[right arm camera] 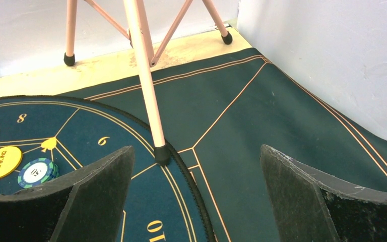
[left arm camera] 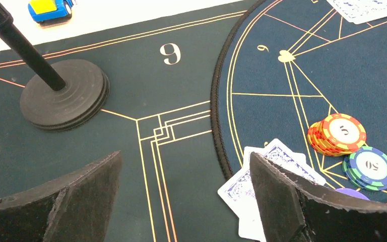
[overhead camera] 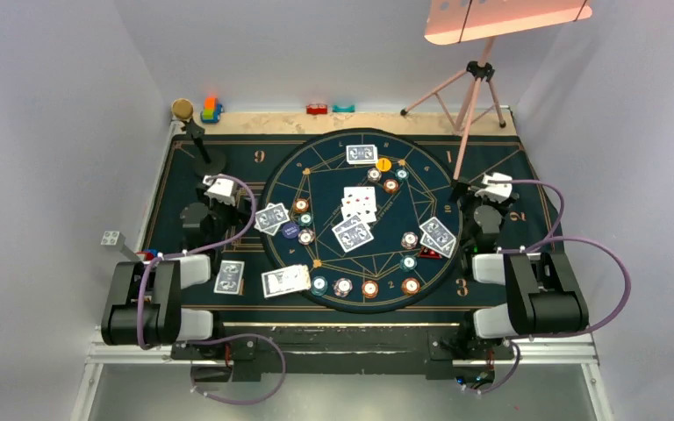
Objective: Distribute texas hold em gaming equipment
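Blue-backed card pairs lie on the round mat (overhead camera: 316, 175) at the top (overhead camera: 362, 154), left (overhead camera: 272, 217) and right (overhead camera: 439, 235); face-up cards (overhead camera: 359, 201) sit in the middle and a deck (overhead camera: 285, 281) at the near edge. Chips (overhead camera: 369, 288) line the near rim, with a yellow disc (overhead camera: 384, 164) at the far side. My left gripper (left arm camera: 185, 161) hangs open and holds nothing, its right finger over the left card pair (left arm camera: 239, 189), beside orange chips (left arm camera: 338, 133) and teal chips (left arm camera: 370, 168). My right gripper (right arm camera: 196, 154) is open over the mat's right rim, holding nothing.
A black stand (left arm camera: 63, 93) rises at the far left, toy blocks (overhead camera: 211, 110) behind it. A pink tripod leg (right arm camera: 162, 154) is planted on the mat's rim just ahead of my right gripper. One card (overhead camera: 229, 276) lies off the mat by the left arm. Walls close both sides.
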